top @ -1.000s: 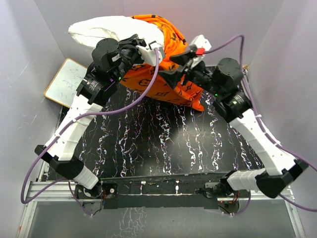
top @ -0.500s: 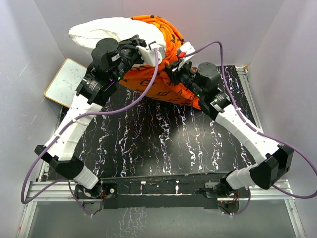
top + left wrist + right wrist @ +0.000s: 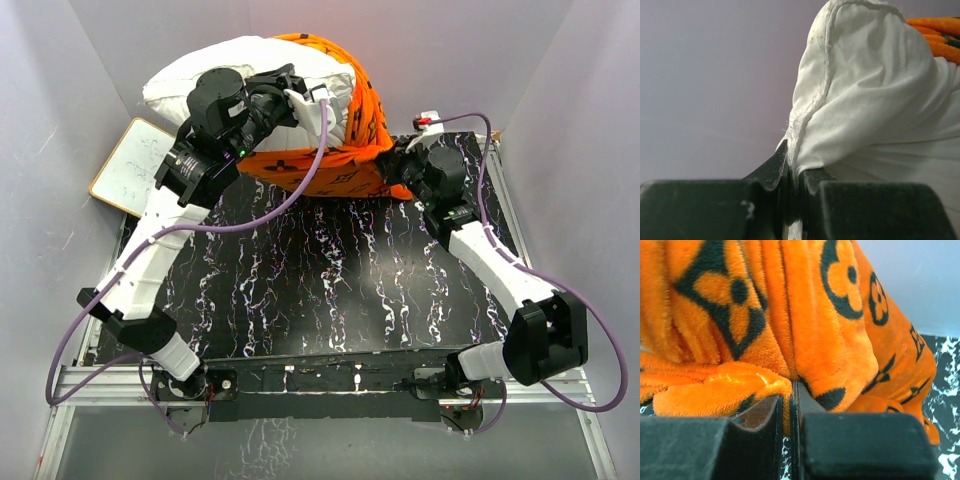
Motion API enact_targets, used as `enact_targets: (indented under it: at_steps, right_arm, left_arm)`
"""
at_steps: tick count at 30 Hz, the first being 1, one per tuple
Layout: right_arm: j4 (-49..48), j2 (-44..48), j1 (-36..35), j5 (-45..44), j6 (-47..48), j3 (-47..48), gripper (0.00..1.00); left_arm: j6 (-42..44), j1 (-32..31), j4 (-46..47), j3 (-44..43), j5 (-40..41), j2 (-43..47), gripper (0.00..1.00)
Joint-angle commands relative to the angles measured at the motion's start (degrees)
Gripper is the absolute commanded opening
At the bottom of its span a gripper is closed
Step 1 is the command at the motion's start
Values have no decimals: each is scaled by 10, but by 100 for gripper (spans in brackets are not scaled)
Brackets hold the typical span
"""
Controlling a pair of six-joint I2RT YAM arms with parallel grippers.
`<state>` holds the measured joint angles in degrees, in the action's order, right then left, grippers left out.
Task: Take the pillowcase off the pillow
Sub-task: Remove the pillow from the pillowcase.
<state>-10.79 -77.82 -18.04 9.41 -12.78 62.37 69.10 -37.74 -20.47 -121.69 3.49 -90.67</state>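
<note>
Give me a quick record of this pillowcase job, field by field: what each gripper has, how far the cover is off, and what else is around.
left gripper: shut on a seam edge of the pillow
right gripper: shut on a fold of the pillowcase
pillow: white end bare, toward the far left
pillowcase: orange, bunched over the pillow's right part
surface: black marbled table
also present: whiteboard at the left edge

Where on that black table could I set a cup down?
The bare table between the left arm and right arm, from the pillowcase to the near rail. The far end is crowded: the left end effector clamps the pillow, the right end effector the pillowcase; whiteboard far left.
</note>
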Motion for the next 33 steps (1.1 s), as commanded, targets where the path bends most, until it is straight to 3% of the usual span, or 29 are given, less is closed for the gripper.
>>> enact_targets:
  at_steps: [1,5,10,13,14,15,18,28,33]
  right_arm:
    - [115,-35,57,-59,-63,-65,8]
    - [140,-49,73,-59,-71,-66,8]
    - [194,-31,74,-54,-74,10,11]
    - [200,4,73,-35,-51,73,30]
    - [197,14,72,-23,-39,97,44]
    - [194,23,72,5,-29,122,51]
    - [186,27,58,55,-18,204,63]
    - [214,-42,-103,-44,32,370,67]
    - [215,-67,-134,-47,30,422,67]
  left_arm:
    - [74,13,267,-136,56,62,0]
    - [90,13,282,-175,55,51,0]
    - [84,13,282,-159,50,62,0]
    - [59,13,274,-157,50,62,0]
    - [41,13,264,-156,50,63,0]
    - [25,12,247,-150,47,67,0]
    - [-10,12,234,-86,33,93,0]
    - [-68,13,181,19,2,147,0]
    - [-66,13,175,33,0,153,0]
